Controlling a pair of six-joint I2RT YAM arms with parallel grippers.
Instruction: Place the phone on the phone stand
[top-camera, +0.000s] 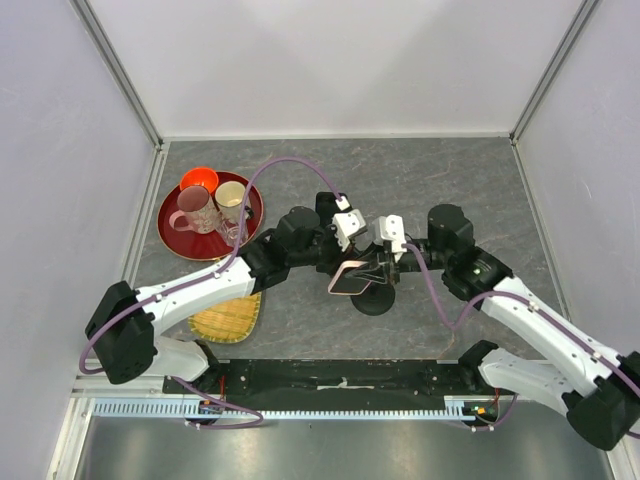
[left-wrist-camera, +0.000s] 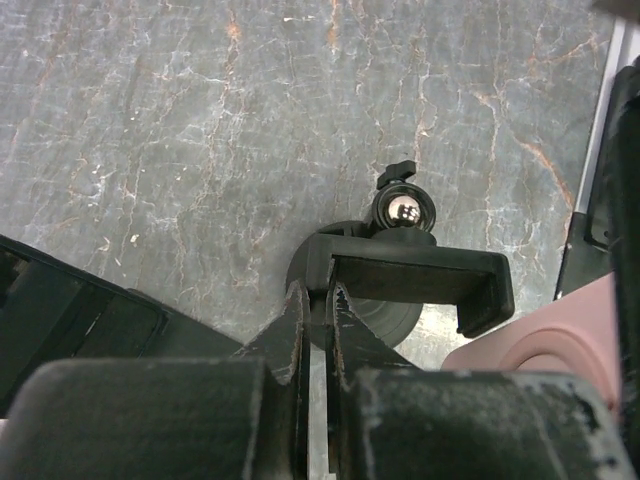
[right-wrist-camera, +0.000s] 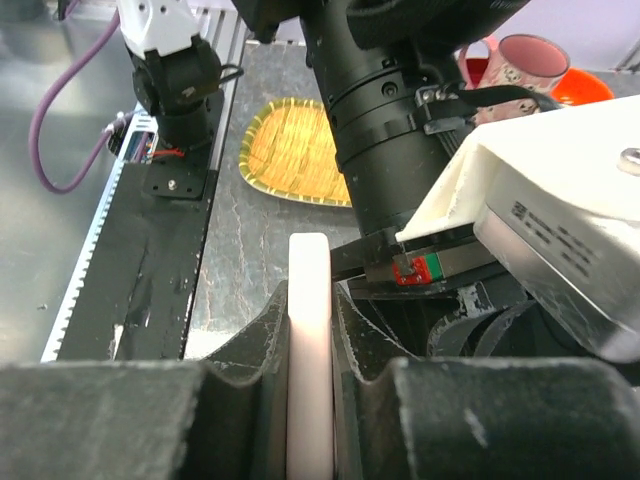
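Note:
The phone, in a pink case, hangs tilted over the table's middle, just left of the black phone stand. My right gripper is shut on the phone's pale pink edge. My left gripper is shut on the left end of the stand's black clamp bracket. The stand's round base and shiny ball joint lie beyond the bracket. A corner of the pink phone shows at the right of the left wrist view.
A red tray at the back left holds a pink mug, a second mug and an orange cup. A woven bamboo dish lies near the left arm. A black strip runs along the near edge.

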